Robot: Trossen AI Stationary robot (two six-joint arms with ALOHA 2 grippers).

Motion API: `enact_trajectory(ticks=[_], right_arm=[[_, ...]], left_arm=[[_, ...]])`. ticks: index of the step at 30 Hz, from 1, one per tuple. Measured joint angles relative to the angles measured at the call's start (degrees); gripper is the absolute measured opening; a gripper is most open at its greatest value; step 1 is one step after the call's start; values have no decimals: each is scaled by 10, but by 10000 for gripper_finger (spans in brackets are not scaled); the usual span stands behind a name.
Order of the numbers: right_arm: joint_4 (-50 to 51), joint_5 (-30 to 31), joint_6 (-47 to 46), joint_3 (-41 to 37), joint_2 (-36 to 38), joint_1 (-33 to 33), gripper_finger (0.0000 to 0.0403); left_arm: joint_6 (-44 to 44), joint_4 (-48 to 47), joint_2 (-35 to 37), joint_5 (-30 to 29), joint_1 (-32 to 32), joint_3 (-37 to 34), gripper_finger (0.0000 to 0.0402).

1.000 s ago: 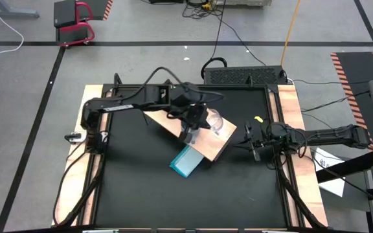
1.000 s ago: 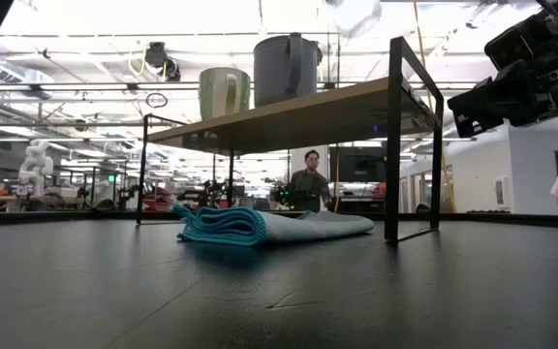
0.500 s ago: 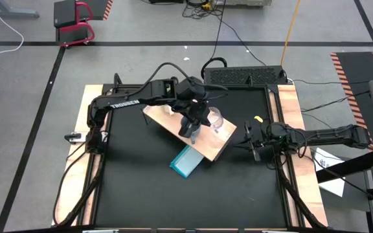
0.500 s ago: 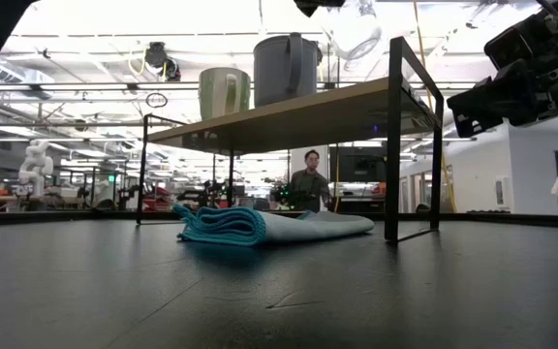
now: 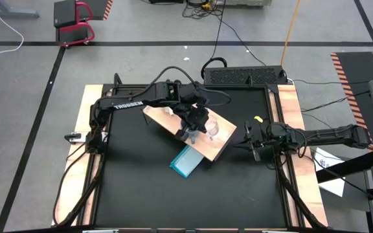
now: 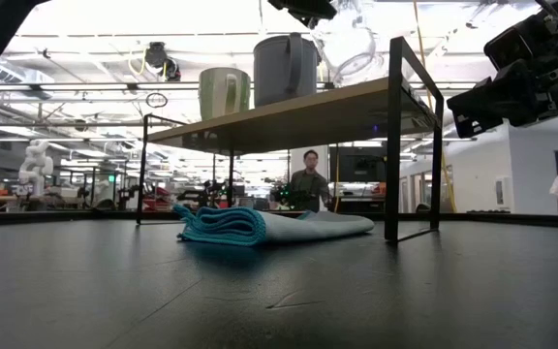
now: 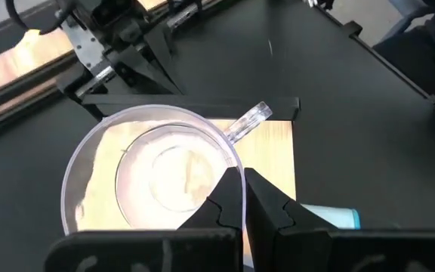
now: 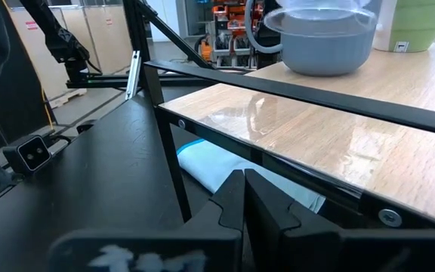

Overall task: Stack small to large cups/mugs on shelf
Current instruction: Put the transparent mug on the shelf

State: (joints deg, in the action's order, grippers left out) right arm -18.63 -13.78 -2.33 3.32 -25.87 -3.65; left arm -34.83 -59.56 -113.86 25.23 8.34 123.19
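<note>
Left gripper (image 5: 193, 131) jaws pinching glass cup (image 7: 157, 174) rim above shelf (image 5: 220, 144); right gripper (image 5: 254, 147) closed, parked

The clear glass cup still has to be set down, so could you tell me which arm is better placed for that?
Probably left: its gripper is shut on the glass cup above the shelf; the right gripper waits shut beside it.

L pincer (image 5: 191, 131) over shelf (image 5: 219, 145) by glass cup (image 5: 211, 129), R pincer (image 5: 256, 150) beside shelf
</note>
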Motion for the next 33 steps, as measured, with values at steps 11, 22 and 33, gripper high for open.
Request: enact_trajectory(ticks=[11,22,33], right_arm=[[0,0,0,0,-2,0,0],[1,0,0,0,-13,0,0],[1,0,0,0,-13,0,0]], left_arm=[[10,17,-24,7,-10,0,1],[10,21,-39,-9,-22,0,1],[8,7,-41,-13,-30,0,1]])
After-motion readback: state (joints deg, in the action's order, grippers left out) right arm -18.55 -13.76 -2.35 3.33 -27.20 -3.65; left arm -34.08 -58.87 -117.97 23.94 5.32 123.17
